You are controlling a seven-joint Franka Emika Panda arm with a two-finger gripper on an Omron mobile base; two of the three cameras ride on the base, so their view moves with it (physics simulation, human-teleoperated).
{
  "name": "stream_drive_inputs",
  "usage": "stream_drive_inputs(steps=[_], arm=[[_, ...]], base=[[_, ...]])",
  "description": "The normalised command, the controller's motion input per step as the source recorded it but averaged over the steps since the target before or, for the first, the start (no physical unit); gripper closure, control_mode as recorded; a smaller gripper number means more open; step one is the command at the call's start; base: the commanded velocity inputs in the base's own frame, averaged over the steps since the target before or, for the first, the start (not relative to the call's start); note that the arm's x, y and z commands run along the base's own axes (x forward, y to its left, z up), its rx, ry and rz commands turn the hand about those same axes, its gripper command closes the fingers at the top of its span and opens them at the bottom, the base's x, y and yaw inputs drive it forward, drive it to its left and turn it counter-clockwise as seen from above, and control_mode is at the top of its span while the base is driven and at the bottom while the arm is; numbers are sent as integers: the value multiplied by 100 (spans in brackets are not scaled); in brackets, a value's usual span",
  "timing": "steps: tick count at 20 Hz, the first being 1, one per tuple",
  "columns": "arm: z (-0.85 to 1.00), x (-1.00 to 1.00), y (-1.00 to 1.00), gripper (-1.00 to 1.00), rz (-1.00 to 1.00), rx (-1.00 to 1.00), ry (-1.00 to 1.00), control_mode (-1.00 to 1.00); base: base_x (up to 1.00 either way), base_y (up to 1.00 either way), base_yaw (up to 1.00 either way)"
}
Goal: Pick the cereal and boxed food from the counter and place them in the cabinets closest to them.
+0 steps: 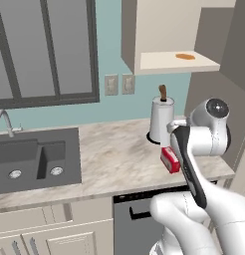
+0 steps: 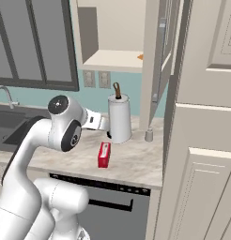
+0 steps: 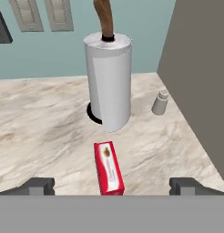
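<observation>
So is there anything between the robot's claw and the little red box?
No. In the hand view the claw is open, its fingertips either side of the red box, which lies flat on the counter. Only bare counter lies between them.

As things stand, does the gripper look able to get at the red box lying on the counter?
Probably yes. The gripper is open above the red box, which lies flat on the counter between its fingertips. The paper towel roll and small shaker stand apart behind it.

The white arm bends at a raised elbow, its forearm reaching forward and down over the counter's front edge. The gripper (image 3: 111, 185) hangs with fingers spread wide, holding nothing.
</observation>
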Motion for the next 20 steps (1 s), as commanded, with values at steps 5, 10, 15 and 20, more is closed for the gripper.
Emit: stream_drive_inputs(steps=[5, 10, 15, 20], arm=[[-25, 12, -3, -100, 3, 0, 9, -100], [-25, 5, -4, -100, 3, 0, 9, -100], [-34, 0, -8, -100, 2, -1, 10, -100], [-35, 0, -4, -100, 1, -1, 11, -100]], base=[[0, 0, 0], [0, 0, 0], [0, 0, 0], [0, 0, 0]])
